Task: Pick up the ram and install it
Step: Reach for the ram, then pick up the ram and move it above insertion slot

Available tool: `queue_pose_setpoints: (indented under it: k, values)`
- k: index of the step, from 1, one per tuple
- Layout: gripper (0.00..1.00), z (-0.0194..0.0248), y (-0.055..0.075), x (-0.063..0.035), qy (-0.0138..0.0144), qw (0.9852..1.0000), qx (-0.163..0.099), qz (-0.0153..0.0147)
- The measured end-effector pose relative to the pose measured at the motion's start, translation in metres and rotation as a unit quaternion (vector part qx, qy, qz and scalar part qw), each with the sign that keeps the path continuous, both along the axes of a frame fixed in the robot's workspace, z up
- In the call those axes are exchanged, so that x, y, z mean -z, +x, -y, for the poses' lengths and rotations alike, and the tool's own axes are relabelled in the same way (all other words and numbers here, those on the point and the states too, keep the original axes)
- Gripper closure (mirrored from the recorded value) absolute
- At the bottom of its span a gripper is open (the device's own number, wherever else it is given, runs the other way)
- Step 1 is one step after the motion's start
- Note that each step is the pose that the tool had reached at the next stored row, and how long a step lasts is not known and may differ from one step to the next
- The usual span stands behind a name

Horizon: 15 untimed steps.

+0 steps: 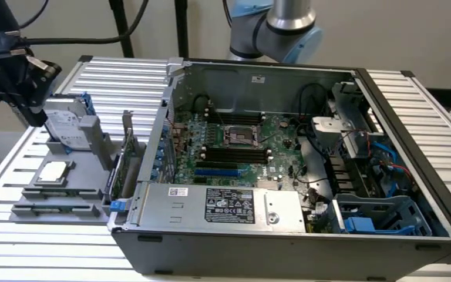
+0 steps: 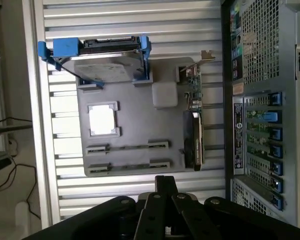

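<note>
The tool (image 2: 166, 184) hangs over the near end of the grey tray (image 2: 135, 132), its fingers drawn together with nothing between them. Just beyond it lie two long holders side by side. The ram (image 2: 129, 164) is, as far as I can judge, the thin dark strip held edge-on between the end blocks of the nearer holder, though no green shows and I cannot be sure of it. The first risk sits here: with the fingers this close together the tool would land on the strip's top edge rather than straddle it, and the second holder (image 2: 127, 146) is close enough that a wide or skewed approach could catch it instead. A grip off the middle of so long and thin a board would probably let it tilt. Farther along the tray sit the square silver processor (image 2: 102, 120) and, past it, the hard drive (image 2: 107, 67) in its blue carrier, both well apart from the holders. The upright expansion card (image 2: 194, 115) is the likelier obstacle, because it stands at the tray's edge between the holders and the computer case (image 1: 288, 252). Farthest off, the black memory slots (image 1: 234, 155) lie deep inside the case among cables, so a stick carried even slightly crooked could jam or bend there.
</note>
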<state>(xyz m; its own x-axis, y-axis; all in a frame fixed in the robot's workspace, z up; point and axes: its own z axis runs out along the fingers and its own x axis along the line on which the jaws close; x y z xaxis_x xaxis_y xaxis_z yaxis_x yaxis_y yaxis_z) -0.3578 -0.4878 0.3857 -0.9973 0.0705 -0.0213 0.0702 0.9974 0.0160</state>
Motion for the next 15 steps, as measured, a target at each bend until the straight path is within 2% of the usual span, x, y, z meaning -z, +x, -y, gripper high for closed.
queue_pose_setpoints:
  k: [9, 15]
  values:
    - [0.89, 0.0056, -0.041, 0.0015, -0.0038, 1.0000, 0.000, 0.0000]
    - [0.89, 0.0058, -0.044, 0.0015, -0.0038, 1.0000, 0.000, 0.0000]
